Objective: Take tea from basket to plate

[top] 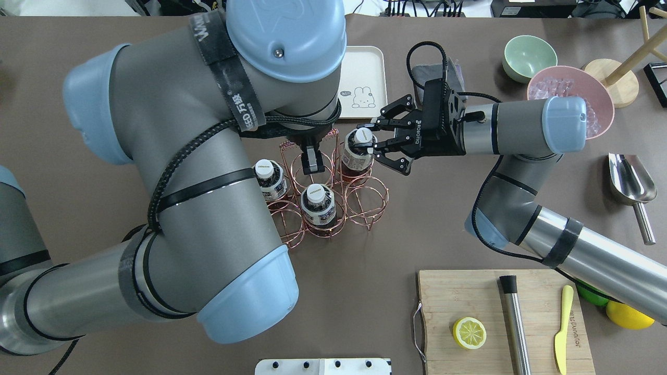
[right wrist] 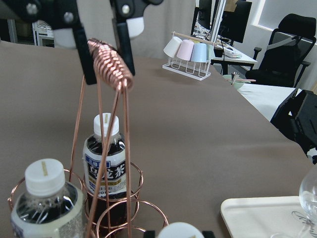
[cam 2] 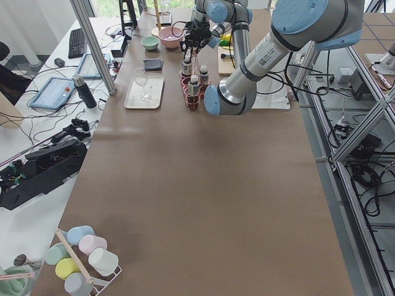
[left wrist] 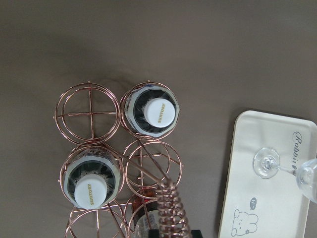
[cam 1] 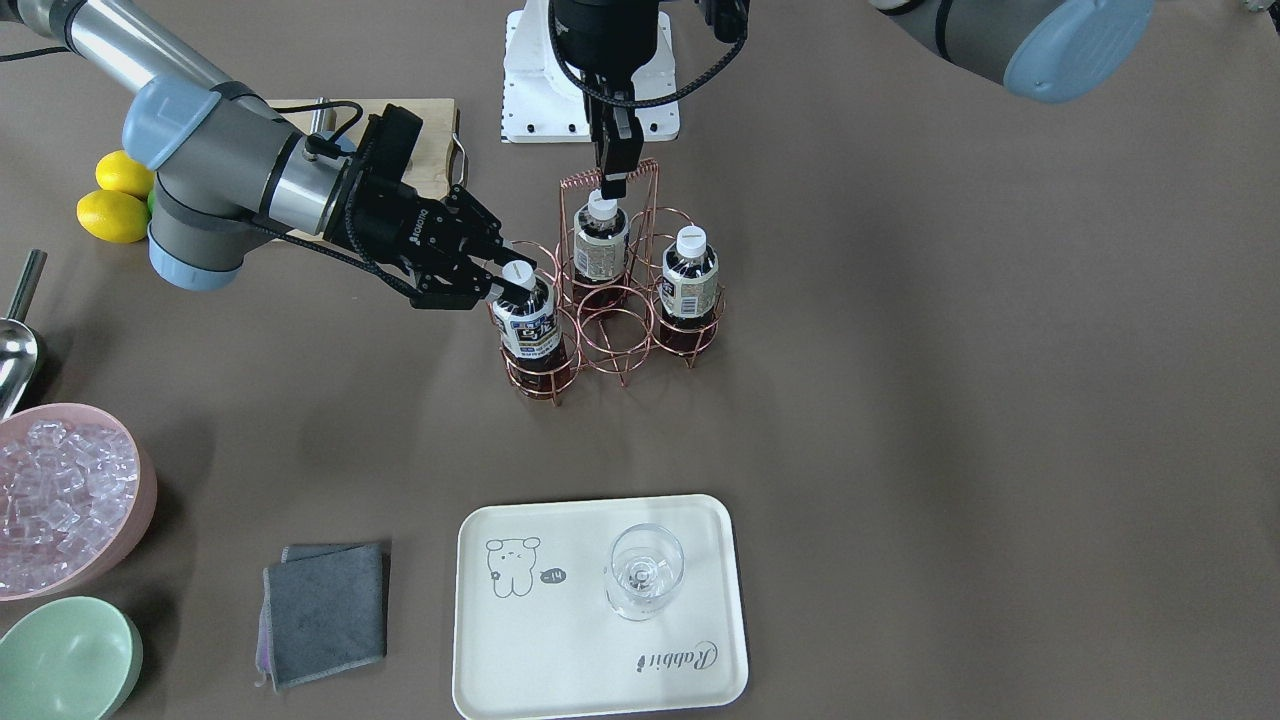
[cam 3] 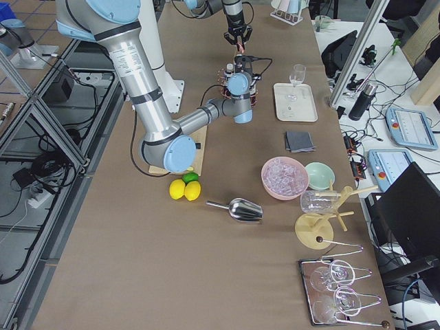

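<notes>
The copper wire basket (cam 1: 611, 343) stands mid-table with three tea bottles in its ring cells. My right gripper (cam 1: 514, 279) is shut on the white cap of the tea bottle (cam 1: 528, 326) in a corner cell; the bottle's base is still inside its ring. It also shows in the overhead view (top: 356, 156). My left gripper (cam 1: 613, 186) comes down from above and is shut on the basket's coiled handle (right wrist: 111, 62). The other two bottles (cam 1: 600, 246) (cam 1: 690, 281) stand untouched. The cream plate (cam 1: 560, 640) lies nearer the operators' side, apart from the basket.
A stemmed clear glass (cam 1: 645, 571) stands on the plate. A grey cloth (cam 1: 325, 611), a pink bowl of ice (cam 1: 60, 500), a green bowl (cam 1: 65, 660), a metal scoop (cam 1: 15, 350) and lemons (cam 1: 115, 200) lie on my right side. A wooden cutting board (top: 500, 333) lies near my base.
</notes>
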You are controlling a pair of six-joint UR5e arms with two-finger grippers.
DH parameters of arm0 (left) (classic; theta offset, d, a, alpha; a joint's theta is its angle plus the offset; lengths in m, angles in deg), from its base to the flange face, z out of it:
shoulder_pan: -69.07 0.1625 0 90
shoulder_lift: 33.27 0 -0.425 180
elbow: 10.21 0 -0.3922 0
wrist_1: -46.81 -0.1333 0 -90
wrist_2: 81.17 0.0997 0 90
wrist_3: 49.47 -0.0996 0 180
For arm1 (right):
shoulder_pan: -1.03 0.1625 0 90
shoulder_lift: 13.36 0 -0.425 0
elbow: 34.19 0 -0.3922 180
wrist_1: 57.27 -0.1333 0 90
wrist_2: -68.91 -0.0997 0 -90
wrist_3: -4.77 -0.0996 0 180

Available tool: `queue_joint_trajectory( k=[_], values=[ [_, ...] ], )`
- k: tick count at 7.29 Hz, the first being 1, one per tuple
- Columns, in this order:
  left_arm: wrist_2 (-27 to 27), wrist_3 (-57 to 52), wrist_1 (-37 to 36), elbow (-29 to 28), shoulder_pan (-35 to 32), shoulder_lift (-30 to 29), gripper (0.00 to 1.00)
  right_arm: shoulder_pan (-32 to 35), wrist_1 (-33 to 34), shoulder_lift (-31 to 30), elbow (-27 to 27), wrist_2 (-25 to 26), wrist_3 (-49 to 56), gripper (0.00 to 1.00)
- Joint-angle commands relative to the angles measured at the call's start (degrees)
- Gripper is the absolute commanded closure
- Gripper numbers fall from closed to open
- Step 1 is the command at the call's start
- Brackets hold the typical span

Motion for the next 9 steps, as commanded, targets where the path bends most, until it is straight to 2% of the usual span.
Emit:
queue_joint_trajectory(
  k=[1,4,5,6,7,9],
  values=[
    [-0.09,0.03,-0.13,-0.08,0.09,-0.03,1.0,1.73,4.99,-0.15,5.51,-0.85,-1.75,1.0],
    [-0.09,0.03,-0.22,-0.25,0.18,-0.03,1.0,5.41,14.39,1.25,13.43,-1.29,-10.43,1.0],
    [-0.09,0.03,-0.22,-0.34,0.27,-0.03,1.0,8.56,16.69,2.91,13.62,-4.94,-12.2,1.0],
    [-0.09,0.03,-0.22,-0.34,0.27,-0.03,1.0,12.51,19.67,4.93,13.37,-6.46,-12.31,1.0],
    [-0.09,0.03,-0.31,-0.17,0.18,-0.03,1.0,16.03,21.0,6.17,12.49,-6.39,-12.22,1.0],
    [-1.57,-0.23,-1.1,1.67,-3.31,-0.12,1.0,21.4,21.02,7.14,7.24,-5.87,-11.61,1.0]
  ],
)
